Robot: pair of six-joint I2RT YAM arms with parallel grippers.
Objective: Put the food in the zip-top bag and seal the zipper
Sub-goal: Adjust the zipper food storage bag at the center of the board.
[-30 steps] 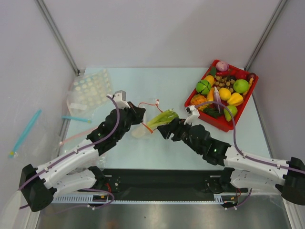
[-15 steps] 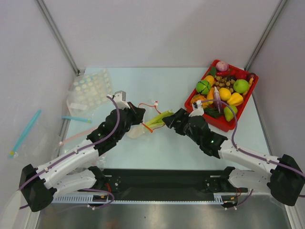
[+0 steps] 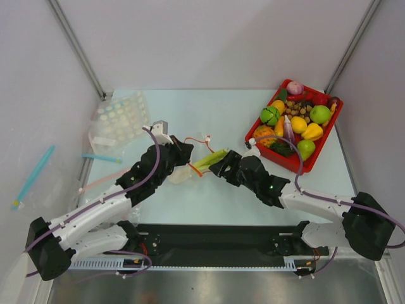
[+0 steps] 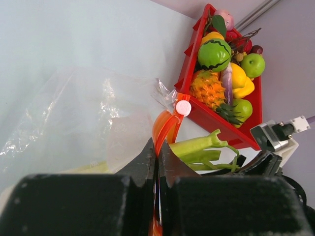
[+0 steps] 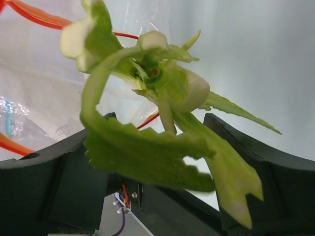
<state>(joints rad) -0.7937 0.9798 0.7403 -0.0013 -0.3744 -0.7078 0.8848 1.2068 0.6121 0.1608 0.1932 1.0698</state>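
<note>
**Leek point(image 3: 214, 156) lying in the mouth of the zip-top bag point(image 4: 74, 113)**

From my station I see the leek's pale stalk end under the bag's clear, crinkled film. Its ruffled green plastic leaves stick out toward the right gripper point(image 3: 223, 166). That gripper's matte black fingers point(image 5: 49, 172) stand wide apart on either side of the leaves, so I read it as released. I cannot tell whether a pad brushes a leaf.

The left gripper point(image 4: 158, 147) is clenched on the zipper point(image 4: 166, 123), a thin, glossy red-orange strip that loops up out of the pinched jaws. The floppy film spreads away from it in shiny creases.

The table point(image 3: 209, 111) is a smooth, pale blue-green sheet with a faint sheen. Toward its far right corner sits a red tray point(image 3: 293, 166) heaped with glossy toy fruit. More clear bags point(image 3: 120, 120) lie at the left edge. Plain white walls and grey metal struts close in the space.
</note>
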